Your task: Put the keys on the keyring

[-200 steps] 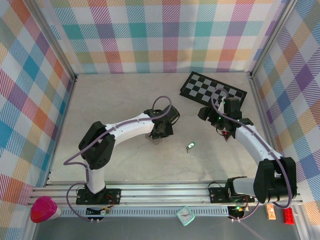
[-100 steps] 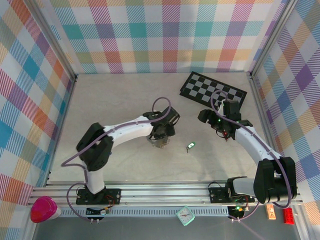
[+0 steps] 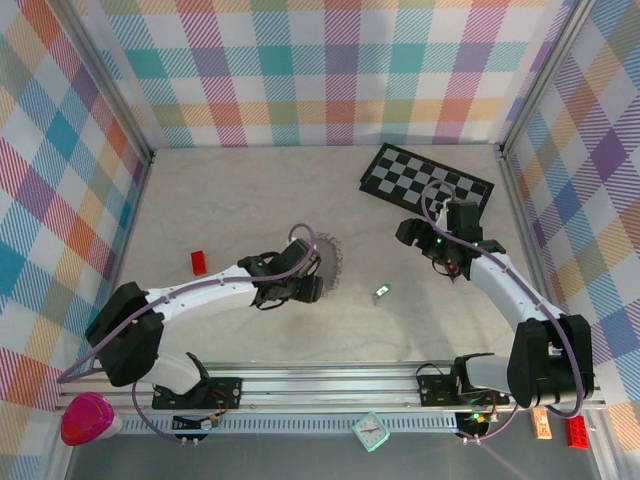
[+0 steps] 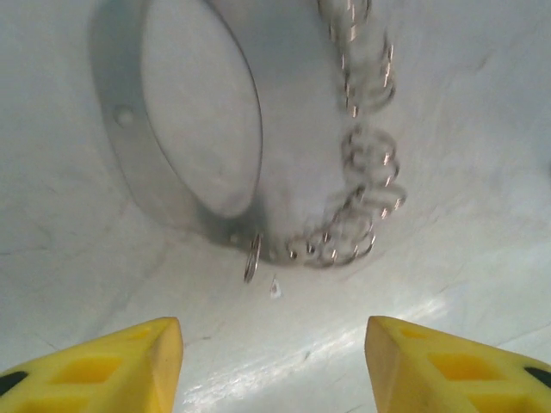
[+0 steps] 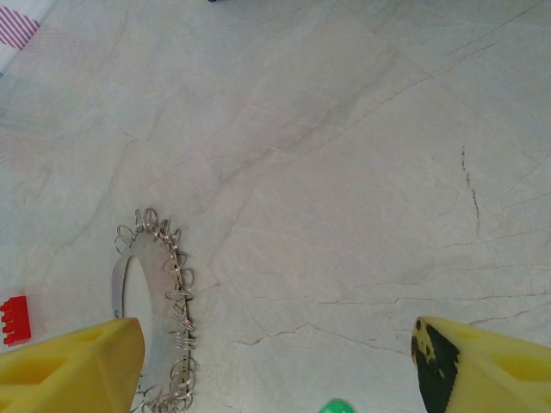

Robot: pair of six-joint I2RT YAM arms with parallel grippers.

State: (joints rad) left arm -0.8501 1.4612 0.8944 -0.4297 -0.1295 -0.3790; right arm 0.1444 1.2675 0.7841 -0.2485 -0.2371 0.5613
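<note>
Sensibly, you needed the right end effector (image 5: 275,368), released and empty, lowered squarely over the green key (image 3: 381,293) right of centre, since the keyring (image 3: 326,262) lay mid-frame on the tabletop (image 3: 230,200), just ahead of your released, empty left end effector (image 4: 274,361).

Pale marbled table (image 3: 230,200), flat, faint veining. Keyring (image 4: 172,194) lies flat on it just beyond the tips of the left fingers (image 4: 129,361), its fringe of small wire rings on the side toward the right-hand finger. Green-headed key (image 3: 381,292) lies clear of the right fingers (image 5: 69,357). Red piece (image 3: 199,262) lies well outside the left fingers. Chequered board (image 3: 427,180) lies near the right fingers, far-wall side.
</note>
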